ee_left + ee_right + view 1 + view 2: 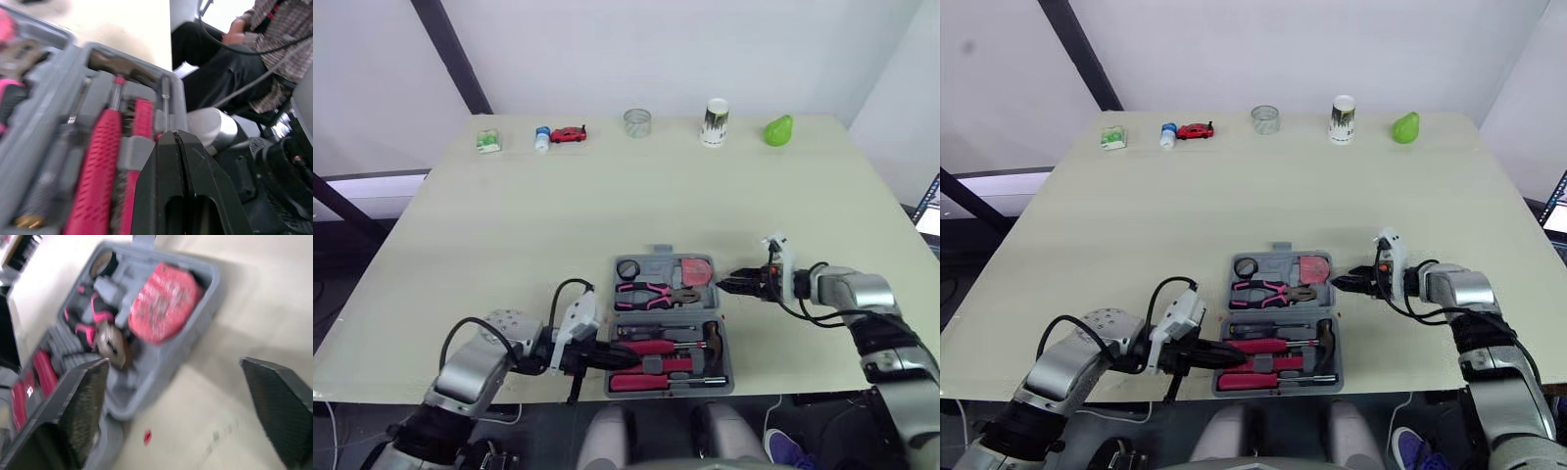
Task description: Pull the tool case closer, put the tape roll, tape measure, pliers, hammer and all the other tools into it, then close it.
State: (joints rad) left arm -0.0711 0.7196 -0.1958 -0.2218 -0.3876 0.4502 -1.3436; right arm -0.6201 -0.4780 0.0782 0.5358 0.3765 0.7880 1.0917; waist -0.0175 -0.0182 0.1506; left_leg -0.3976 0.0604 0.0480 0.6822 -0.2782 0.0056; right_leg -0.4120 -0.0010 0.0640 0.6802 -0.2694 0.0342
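Head views: the tool case [666, 313] lies open at the near edge of the table [509, 245]. Inside it are the tape roll [627, 268], tape measure [695, 271], pliers [651, 294] and hammer [712, 338]. The left gripper [628, 360] reaches over the case's near half. The right gripper [722, 285] sits just beside the case's right wall.

Left wrist view: its fingers [161, 186] are pressed together on nothing, above the red handles [98, 161].

Right wrist view: its fingers [83, 396] are spread wide and empty, pointing at the case's tape measure end.

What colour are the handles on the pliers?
Pink and black. The pliers show best in the left eye view.
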